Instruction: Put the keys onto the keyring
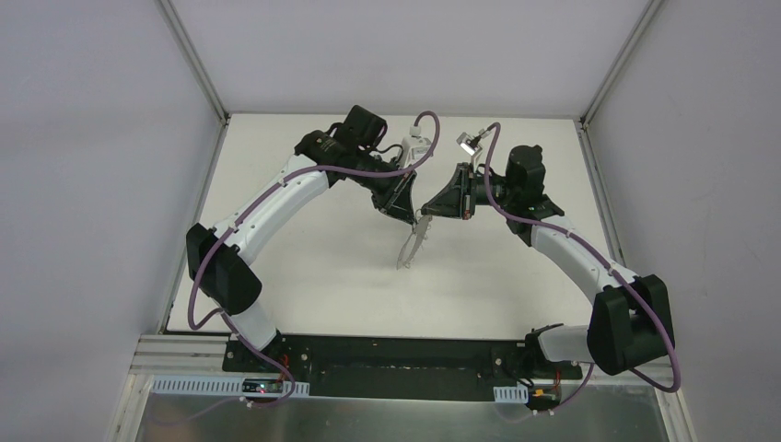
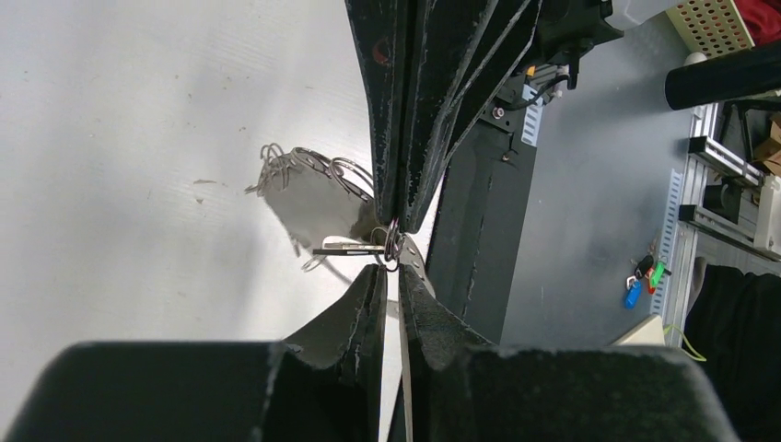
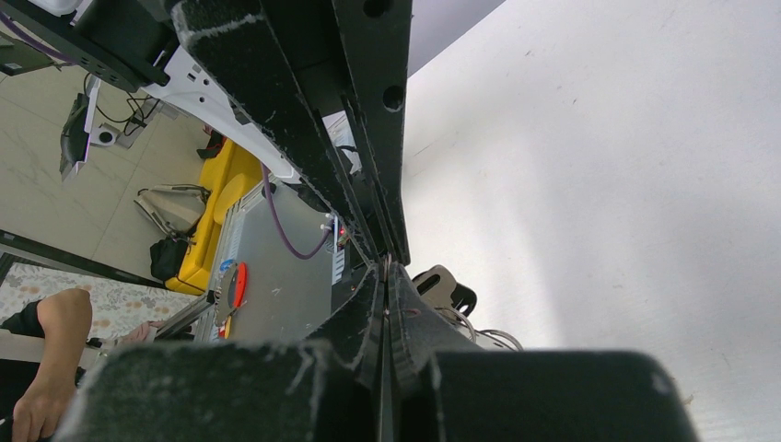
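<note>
Right gripper [image 1: 425, 214]: my fingers, pressed together, pinch the keyring [image 1: 409, 246] so its loop hangs free toward 6 o'clock. Left gripper [image 2: 391, 270]: my fingers, a slit apart, apparently nip the key [image 2: 347, 249] for threading.

Tally of items in view, by kind.
Two arms, the left arm [image 1: 276, 198] and the right arm [image 1: 571, 249], are reaching over one table [image 1: 322, 272]. Each is carrying one gripper, the left gripper [image 1: 408, 215] and the right gripper [image 1: 429, 211], with two fingers apiece, four in all. One keyring [image 1: 411, 243] is hanging at the tips, carrying several small silvery pieces bunched too tightly to count. One key [image 3: 458, 297] is showing beside it. Off the table, one bunch of three coloured tags [image 2: 643, 276] is lying.
</note>
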Controlling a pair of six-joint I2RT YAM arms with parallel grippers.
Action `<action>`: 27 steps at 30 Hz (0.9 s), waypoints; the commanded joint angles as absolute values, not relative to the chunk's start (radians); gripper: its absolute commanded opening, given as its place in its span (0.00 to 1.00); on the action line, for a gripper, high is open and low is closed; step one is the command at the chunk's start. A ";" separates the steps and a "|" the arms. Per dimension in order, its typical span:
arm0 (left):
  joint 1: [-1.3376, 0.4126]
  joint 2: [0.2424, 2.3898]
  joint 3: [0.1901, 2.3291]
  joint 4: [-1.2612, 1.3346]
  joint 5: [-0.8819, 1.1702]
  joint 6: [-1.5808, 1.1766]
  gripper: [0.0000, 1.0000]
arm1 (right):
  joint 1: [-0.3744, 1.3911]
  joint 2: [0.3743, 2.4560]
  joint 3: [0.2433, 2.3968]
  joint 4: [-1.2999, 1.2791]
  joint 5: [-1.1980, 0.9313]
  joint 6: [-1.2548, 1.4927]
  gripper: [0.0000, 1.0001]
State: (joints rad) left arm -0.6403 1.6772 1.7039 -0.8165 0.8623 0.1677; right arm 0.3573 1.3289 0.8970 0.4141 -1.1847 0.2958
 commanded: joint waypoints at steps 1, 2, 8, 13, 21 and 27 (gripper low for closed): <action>-0.644 1.649 1.709 -0.789 0.890 0.178 0.10 | 0.351 1.319 0.899 0.471 -1.192 0.304 0.00; -0.645 1.651 1.709 -0.790 0.892 0.178 0.09 | 0.351 1.319 0.899 0.471 -1.192 0.305 0.00; -0.652 1.657 1.704 -0.811 0.909 0.195 0.00 | 0.349 1.323 0.899 0.471 -1.190 0.301 0.00; -0.660 1.657 1.698 -0.812 0.910 0.199 0.00 | 0.349 1.327 0.900 0.472 -1.179 0.302 0.00; -0.685 1.665 1.713 -0.834 0.880 0.205 0.00 | 0.350 1.330 0.899 0.473 -1.166 0.304 0.00; -0.688 1.663 1.714 -0.848 0.868 0.215 0.00 | 0.350 1.321 0.894 0.473 -1.166 0.301 0.00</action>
